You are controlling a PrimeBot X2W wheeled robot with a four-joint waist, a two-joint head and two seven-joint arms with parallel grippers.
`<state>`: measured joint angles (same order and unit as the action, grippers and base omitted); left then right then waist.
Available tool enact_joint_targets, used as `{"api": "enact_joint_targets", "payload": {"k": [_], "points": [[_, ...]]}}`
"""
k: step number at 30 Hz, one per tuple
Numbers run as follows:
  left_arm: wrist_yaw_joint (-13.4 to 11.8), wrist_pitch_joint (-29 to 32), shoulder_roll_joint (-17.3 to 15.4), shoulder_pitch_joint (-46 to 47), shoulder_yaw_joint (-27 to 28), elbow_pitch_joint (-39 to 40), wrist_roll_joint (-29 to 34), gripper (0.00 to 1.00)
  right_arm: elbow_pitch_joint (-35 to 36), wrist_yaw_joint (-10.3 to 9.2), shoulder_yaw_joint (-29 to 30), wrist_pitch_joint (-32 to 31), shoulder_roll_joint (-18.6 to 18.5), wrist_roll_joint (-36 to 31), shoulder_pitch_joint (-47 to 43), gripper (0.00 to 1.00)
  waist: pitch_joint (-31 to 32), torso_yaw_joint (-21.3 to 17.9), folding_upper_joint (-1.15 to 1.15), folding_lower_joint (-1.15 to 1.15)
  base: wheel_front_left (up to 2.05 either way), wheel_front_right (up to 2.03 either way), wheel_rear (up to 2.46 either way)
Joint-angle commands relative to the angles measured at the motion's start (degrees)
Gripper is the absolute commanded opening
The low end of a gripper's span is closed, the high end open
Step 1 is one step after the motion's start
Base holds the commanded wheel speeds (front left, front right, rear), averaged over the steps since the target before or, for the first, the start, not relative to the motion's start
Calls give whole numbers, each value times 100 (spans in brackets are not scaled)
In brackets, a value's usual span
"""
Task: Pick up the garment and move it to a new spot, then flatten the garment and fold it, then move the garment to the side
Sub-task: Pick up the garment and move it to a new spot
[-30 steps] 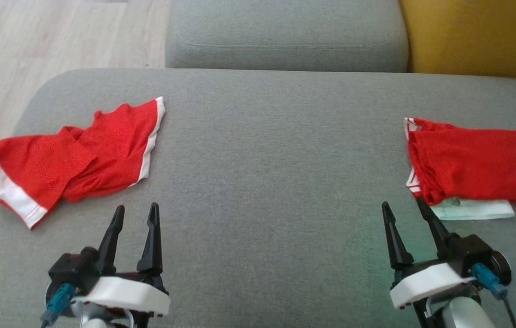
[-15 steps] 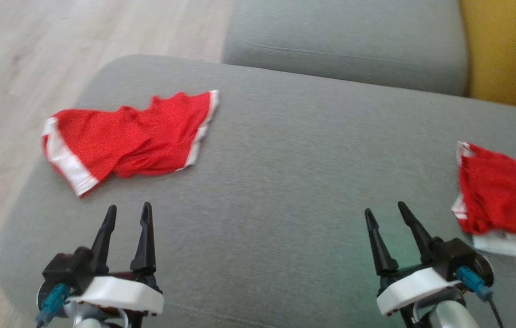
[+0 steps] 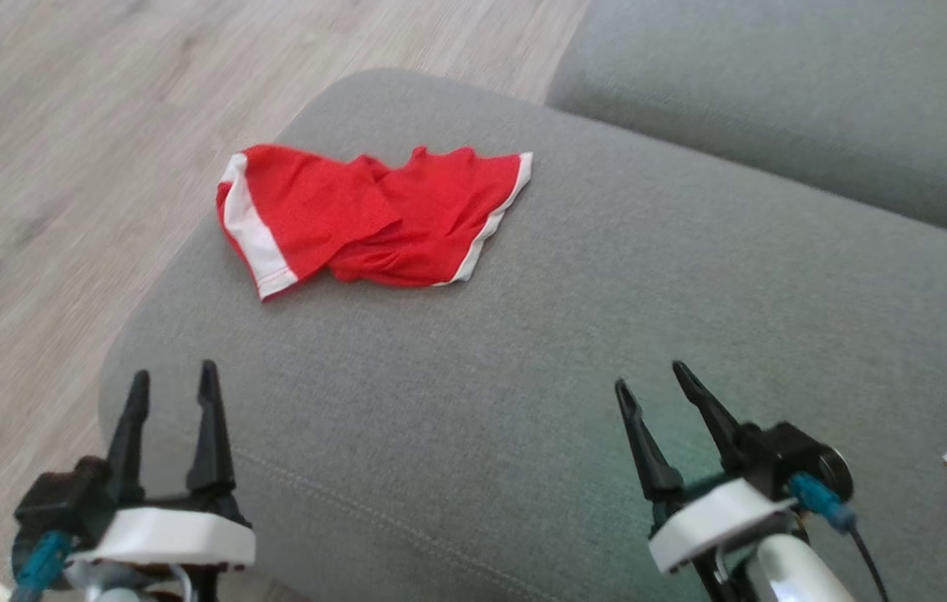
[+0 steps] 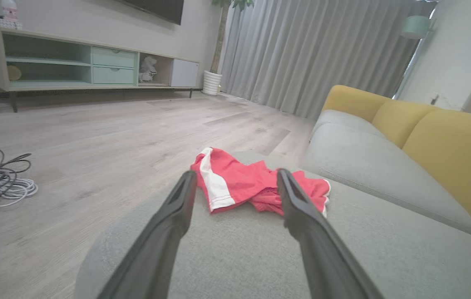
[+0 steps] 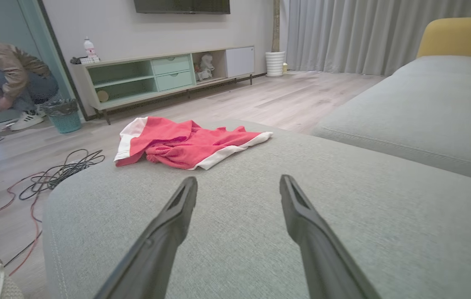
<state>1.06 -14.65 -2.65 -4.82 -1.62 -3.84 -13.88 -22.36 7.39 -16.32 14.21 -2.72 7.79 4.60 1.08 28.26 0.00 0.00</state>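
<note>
Left claw (image 3: pixel 173 372) and right claw (image 3: pixel 649 375) spread, empty, aimed at crumpled red shorts (image 3: pixel 373 217) upper left, ready to grab.

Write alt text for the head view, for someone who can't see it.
A crumpled red garment with white trim lies near the far left corner of a grey sofa cushion. Nearer the camera, the left gripper and right gripper are open and empty.

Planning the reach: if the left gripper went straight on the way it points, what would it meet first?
Probably the red garment, framed between the fingers of the open left gripper and lying on the grey cushion; depth is unclear.
</note>
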Motion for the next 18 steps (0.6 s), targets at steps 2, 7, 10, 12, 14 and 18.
{"api": "enact_joint_targets", "payload": {"k": [2,7,10,12,14,18], "points": [[-55,-35,-22,146,233,262,-54,100,104,10,-183,72,-16,65,347,100,-83,70,0,0,0,0,0],[-123,-35,-22,81,295,356,-114,100,-52,10,-327,74,-16,135,526,100,-126,104,0,0,0,0,0],[-149,-35,-22,73,307,374,-132,100,-117,10,-368,75,-16,164,582,100,-126,105,0,0,0,0,0],[-158,-35,-22,68,319,379,-143,100,-143,10,-388,76,-16,180,594,100,-118,99,0,0,0,0,0],[-154,-35,-22,75,338,373,-149,100,-158,10,-387,77,-16,192,594,100,-114,88,0,0,0,0,0],[-122,-35,-22,133,413,323,-153,100,-132,10,-302,77,-16,182,541,100,-103,55,0,0,0,0,0]]}}
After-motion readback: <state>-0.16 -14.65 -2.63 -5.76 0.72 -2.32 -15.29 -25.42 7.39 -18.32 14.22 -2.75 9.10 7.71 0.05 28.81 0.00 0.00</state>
